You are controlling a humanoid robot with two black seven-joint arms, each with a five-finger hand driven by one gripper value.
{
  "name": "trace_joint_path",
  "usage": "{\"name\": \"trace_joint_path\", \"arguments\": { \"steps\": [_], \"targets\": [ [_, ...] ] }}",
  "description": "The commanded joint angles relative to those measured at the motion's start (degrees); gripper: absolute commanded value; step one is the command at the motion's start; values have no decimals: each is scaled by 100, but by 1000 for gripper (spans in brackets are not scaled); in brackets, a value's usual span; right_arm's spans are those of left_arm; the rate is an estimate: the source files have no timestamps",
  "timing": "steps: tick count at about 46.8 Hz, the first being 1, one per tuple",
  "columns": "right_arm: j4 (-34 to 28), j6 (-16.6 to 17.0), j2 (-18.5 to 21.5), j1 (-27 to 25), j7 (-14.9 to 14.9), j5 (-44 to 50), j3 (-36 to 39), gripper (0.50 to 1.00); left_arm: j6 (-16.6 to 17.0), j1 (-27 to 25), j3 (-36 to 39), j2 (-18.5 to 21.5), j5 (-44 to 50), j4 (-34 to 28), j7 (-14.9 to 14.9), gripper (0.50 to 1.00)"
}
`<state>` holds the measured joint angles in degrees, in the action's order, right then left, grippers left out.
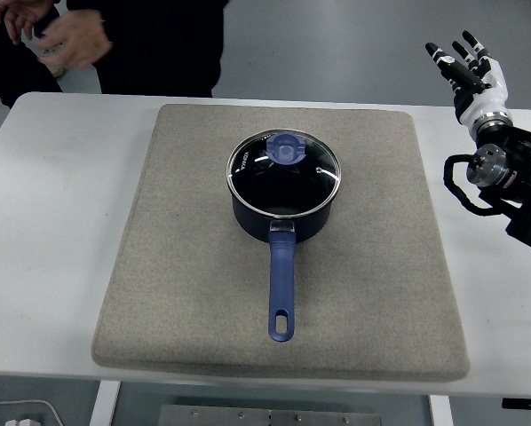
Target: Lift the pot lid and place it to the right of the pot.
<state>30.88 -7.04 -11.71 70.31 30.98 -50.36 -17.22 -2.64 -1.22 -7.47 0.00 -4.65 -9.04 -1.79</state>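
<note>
A dark blue pot (281, 216) sits in the middle of a beige mat (203, 302) on the white table, its long blue handle (281, 288) pointing toward the near edge. A glass lid (283, 176) with a blue knob (289, 148) rests on the pot. My right hand (464, 69) is raised at the far right, well away from the pot, its fingers spread and holding nothing. My left arm is out of view.
A person in dark clothing stands at the table's far left, hands (66, 35) held together above the table's back edge. The white table (52, 222) shows bare on both sides of the mat.
</note>
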Motion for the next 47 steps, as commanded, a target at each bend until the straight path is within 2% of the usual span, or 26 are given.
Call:
{"name": "trace_joint_path", "arguments": {
  "steps": [1, 47],
  "targets": [
    [6, -8, 2, 0, -4, 0, 43, 926, 0, -1, 9, 0, -1, -1, 3, 1000],
    [-64, -35, -59, 71, -4, 9, 148, 926, 9, 34, -8, 0, 8, 34, -15, 1000]
  ]
}}
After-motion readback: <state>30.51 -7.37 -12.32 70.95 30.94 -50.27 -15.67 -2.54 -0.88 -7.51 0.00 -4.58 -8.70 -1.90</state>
